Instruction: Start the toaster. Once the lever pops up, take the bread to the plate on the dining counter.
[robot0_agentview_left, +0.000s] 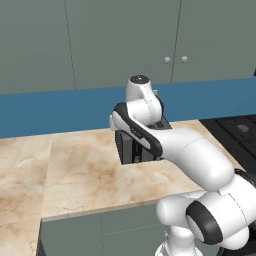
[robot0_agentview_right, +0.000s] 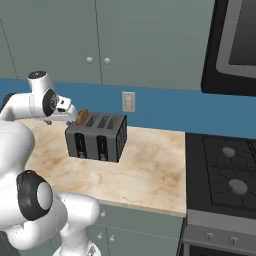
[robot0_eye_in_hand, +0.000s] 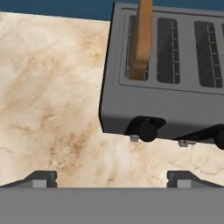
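The jaws stand wide open and hold nothing; the gripper (robot0_eye_in_hand: 112, 178) hangs above the marble surface (robot0_eye_in_hand: 52, 100), just in front of and to the left of the toaster (robot0_eye_in_hand: 166, 94). In the hand view its two fingertips (robot0_eye_in_hand: 41, 178) rise at the bottom. One toaster sits on the surface, with four slots on top and two black lever knobs (robot0_eye_in_hand: 147, 131) high on its front. One slice of bread (robot0_eye_in_hand: 142, 37) stands up out of the leftmost slot, well clear of the rim. Judging from that, the toasting looks finished or not yet begun; I cannot tell which. Lifting the bread and carrying it to the plate is still left.
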